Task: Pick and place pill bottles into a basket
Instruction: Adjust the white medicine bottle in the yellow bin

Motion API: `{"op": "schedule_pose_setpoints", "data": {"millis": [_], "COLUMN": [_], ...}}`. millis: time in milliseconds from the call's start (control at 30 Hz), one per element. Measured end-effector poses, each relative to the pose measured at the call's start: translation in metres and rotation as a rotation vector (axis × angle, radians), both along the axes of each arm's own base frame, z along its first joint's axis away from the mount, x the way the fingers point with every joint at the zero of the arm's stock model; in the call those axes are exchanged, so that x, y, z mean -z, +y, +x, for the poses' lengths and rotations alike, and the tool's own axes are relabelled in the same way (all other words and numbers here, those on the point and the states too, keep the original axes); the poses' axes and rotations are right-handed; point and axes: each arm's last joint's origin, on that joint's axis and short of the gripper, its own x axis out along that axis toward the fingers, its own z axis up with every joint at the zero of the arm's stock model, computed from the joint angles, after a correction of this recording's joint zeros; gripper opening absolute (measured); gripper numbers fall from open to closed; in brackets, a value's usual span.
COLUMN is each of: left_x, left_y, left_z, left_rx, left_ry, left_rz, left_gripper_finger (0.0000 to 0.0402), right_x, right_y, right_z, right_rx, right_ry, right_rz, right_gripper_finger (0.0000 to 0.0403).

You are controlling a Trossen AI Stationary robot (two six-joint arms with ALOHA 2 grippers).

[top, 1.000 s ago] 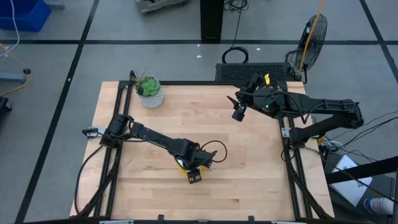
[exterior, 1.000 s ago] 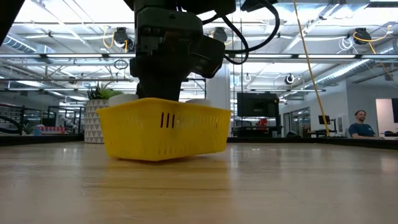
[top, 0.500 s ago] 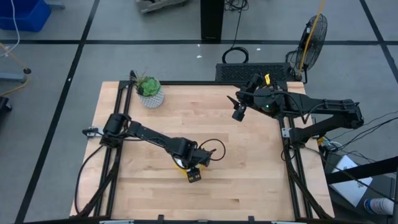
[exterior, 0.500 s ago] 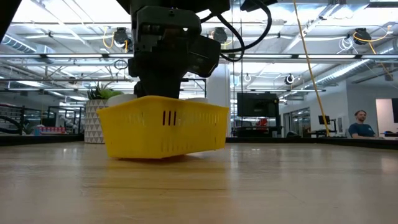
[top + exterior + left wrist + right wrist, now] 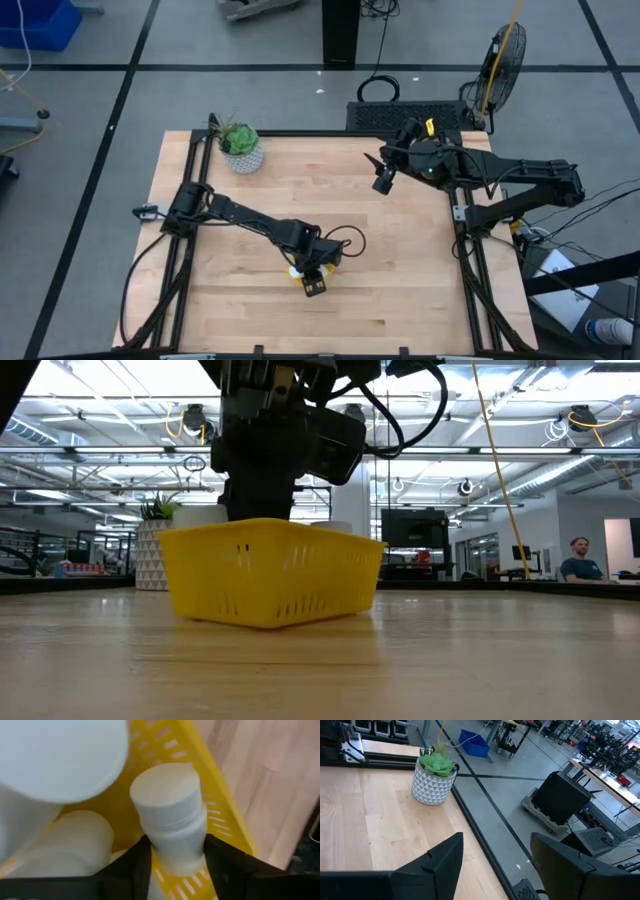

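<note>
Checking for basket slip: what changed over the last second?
The left end effector shifted slightly toward the table's front edge, fingers now flanking a pill bottle in the basket, which turned and settled flatter. The right end effector and plant pot stayed put.

Overhead and table-level views share the basket (image 5: pixel 268 572).

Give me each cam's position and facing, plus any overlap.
High: overhead, straight down on the table; both arms, left gripper over the basket, right gripper raised at the far right.
Low: table height, level; basket, left arm above.
Left wrist: looks into the basket; fingers around a bottle.
Right wrist: across the table to the plant pot; open fingers.
Shared: high, low, left wrist all see the basket.
</note>
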Motion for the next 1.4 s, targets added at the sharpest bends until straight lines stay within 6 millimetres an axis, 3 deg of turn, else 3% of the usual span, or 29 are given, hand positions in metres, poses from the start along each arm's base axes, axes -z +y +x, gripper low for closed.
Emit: {"op": "schedule_pose_setpoints", "data": {"millis": [133, 467, 700, 867, 1100, 1400], "left_x": [0.0, 0.0, 0.0, 0.0, 0.0, -0.002], "left_y": [-0.001, 0.0, 0.0, 0.0, 0.001, 0.001], "left_z": [0.0, 0.0, 0.001, 0.002, 0.003, 0.005], "left_rx": [0.004, 0.017, 0.043, 0.076, 0.099, 0.127], "left_ry": [0.001, -0.011, -0.031, -0.057, -0.077, -0.11], "left_rz": [-0.007, 0.013, 0.027, 0.041, 0.066, 0.066], "left_gripper_finger": [0.0143, 0.0144, 0.0129, 0.0127, 0.012, 0.0044], "right_x": [0.0, 0.007, 0.056, 0.086, 0.075, 0.057], "right_y": [0.0, 0.001, 0.007, 0.007, 0.007, 0.007], "right_z": [0.0, -0.002, 0.004, 0.003, -0.001, -0.017], "right_rx": [0.001, -0.034, -0.189, -0.169, -0.166, -0.176], "right_ry": [0.0, 0.038, 0.107, 0.151, 0.057, -0.035], "right_rz": [0.001, 0.074, 0.321, 0.353, 0.323, 0.314], "right_gripper_finger": [0.0224, 0.0224, 0.0224, 0.0224, 0.0224, 0.0224]}}
